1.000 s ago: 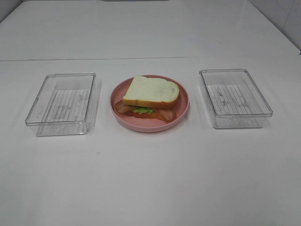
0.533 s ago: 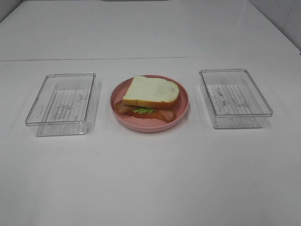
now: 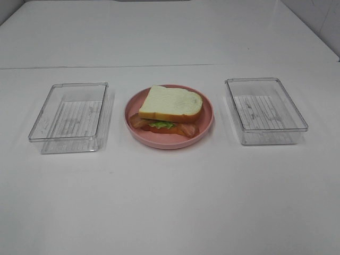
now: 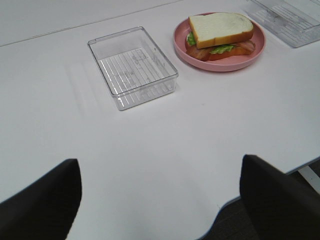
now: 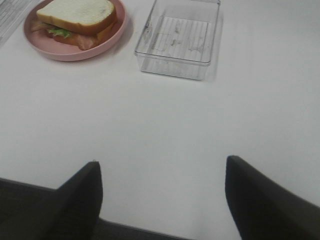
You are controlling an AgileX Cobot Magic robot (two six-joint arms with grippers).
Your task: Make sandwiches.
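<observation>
A sandwich [image 3: 170, 109] sits stacked on a round pink plate [image 3: 207, 123] in the middle of the white table: a white bread slice on top, green lettuce and reddish-brown bacon showing below it. It also shows in the left wrist view [image 4: 220, 35] and the right wrist view [image 5: 76, 20]. Neither arm appears in the exterior view. My left gripper [image 4: 160, 200] is open and empty, near the table's front edge. My right gripper [image 5: 162, 200] is open and empty, also at the front edge. Both are far from the plate.
A clear plastic tray [image 3: 70, 116] stands left of the plate and another clear tray [image 3: 264, 109] stands right of it; both hold nothing. The table's front edge shows in the wrist views [image 4: 260, 187].
</observation>
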